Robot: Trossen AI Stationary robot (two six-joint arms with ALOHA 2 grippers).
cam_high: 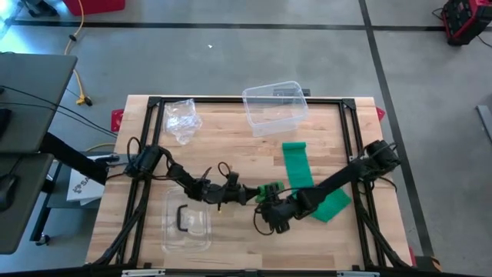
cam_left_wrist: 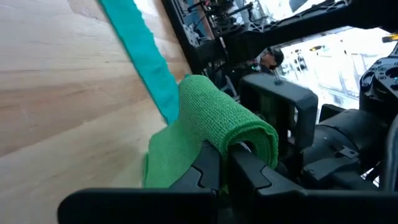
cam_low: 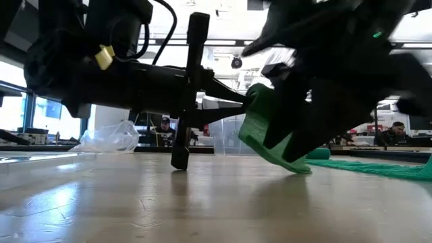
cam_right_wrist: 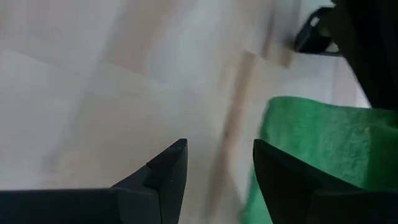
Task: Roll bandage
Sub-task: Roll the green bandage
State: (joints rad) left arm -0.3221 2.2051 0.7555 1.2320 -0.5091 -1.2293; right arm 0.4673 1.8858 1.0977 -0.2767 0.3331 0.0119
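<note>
Bandage (cam_high: 296,165): green strip, flat along the table's right half, runs from mid-table toward the front-right. A separate, brighter green piece is folded up into a partial roll (cam_left_wrist: 227,121) around the middle of the table.
L gripper (cam_high: 257,194): at the middle of the table, jaws clenched on the rolled end of the brighter piece. In the L wrist view the green fold loops over the closed fingertips (cam_left_wrist: 211,171).
R gripper (cam_high: 270,219): just beside the L one, a bit nearer the front edge, arm coming in from the right edge. Jaws parted, nothing between them. R wrist view shows bare wood in the gap, green cloth just past one finger (cam_right_wrist: 292,180).
Low view: the roll (cam_low: 270,131) hangs tilted, lower edge at or just above the wood; can't tell if touching.
Clear tub (cam_high: 274,106): back edge, right of centre.
Plastic bag (cam_high: 181,118): crumpled, back-left area.
Clear lid (cam_high: 187,219): front-left, dark handle on it.
Table (cam_high: 231,154): wood top, black frame.
</note>
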